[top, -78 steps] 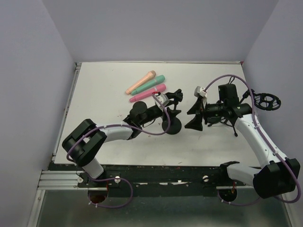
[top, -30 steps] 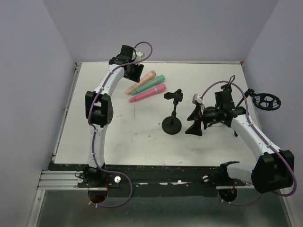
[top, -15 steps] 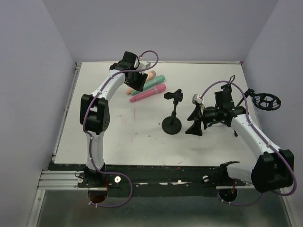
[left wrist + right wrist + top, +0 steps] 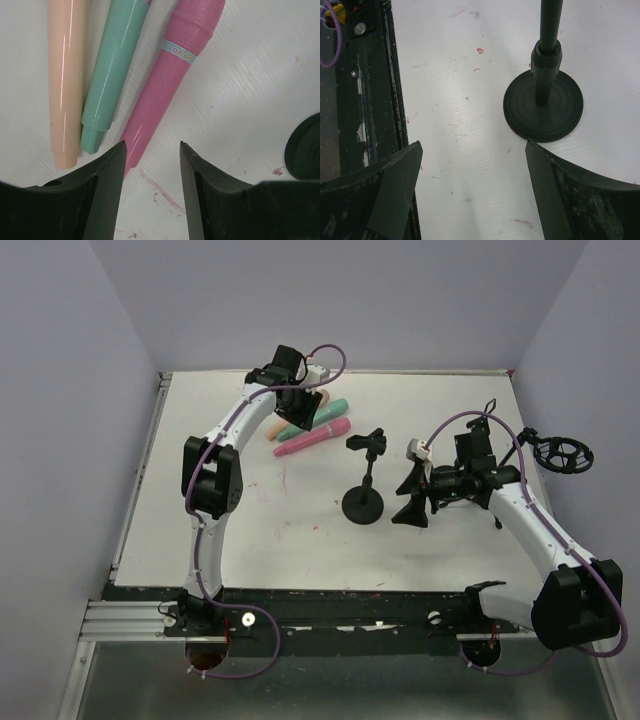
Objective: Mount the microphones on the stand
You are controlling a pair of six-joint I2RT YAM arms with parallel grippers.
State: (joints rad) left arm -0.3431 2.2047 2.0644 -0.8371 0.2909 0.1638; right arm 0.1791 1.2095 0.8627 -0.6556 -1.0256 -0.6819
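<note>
Three microphones lie side by side at the far middle of the table: peach-orange (image 4: 65, 75), mint green (image 4: 112, 70) and pink (image 4: 170, 75). From above, the pink (image 4: 318, 436) and mint (image 4: 330, 411) ones show, while the peach one (image 4: 274, 428) is mostly hidden by the arm. My left gripper (image 4: 152, 145) is open and empty just above their tail ends, with its left fingertip beside the pink tail; it also shows from above (image 4: 302, 410). The black stand (image 4: 362, 502) has a round base (image 4: 543, 105) and a top clip (image 4: 367, 441). My right gripper (image 4: 472, 144) is open and empty beside that base.
A second black tripod stand (image 4: 485, 500) sits under my right arm. A round shock mount (image 4: 562, 452) is at the far right edge. The table's black front rail (image 4: 365, 100) is to the left in the right wrist view. The stand base edge (image 4: 306, 147) shows at the right of the left wrist view.
My left arm swung from beside the stand to the far table, then shifted right over the microphones. The right arm lowered slightly and has held still since.
</note>
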